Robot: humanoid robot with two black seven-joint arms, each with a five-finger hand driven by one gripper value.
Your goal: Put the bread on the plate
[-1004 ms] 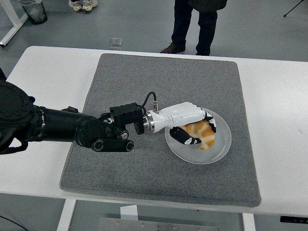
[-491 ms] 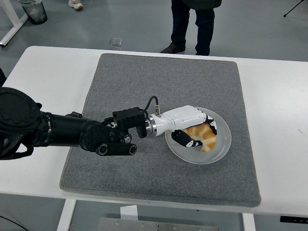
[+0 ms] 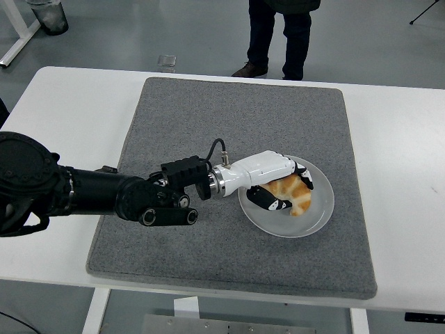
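Bread (image 3: 295, 195), a golden croissant-like piece, was held over the middle of the glass plate (image 3: 316, 219), low enough to appear to rest on it, so that little fall would follow release. The left hand (image 3: 274, 182) was curled around it, fingers closed over its top and left side; release was judged not yet made. The plate sat on the grey mat (image 3: 208, 125), right of centre. No readable writing or brand was seen.
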